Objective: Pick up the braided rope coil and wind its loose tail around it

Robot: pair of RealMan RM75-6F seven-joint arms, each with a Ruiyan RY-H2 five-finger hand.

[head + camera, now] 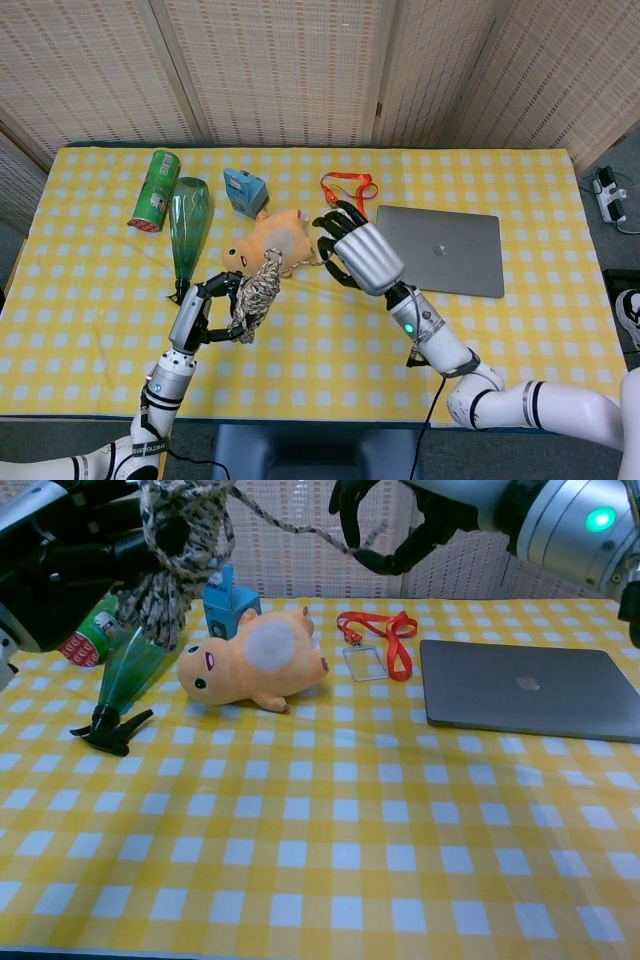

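The rope coil (178, 550) hangs upright in my left hand (200, 312), fingers curled round it, lifted above the table. Its tail (290, 522) stretches rightward to my right hand (385, 520), pinched in the fingertips, so I reckon the wrap goes across the coil's long axis.
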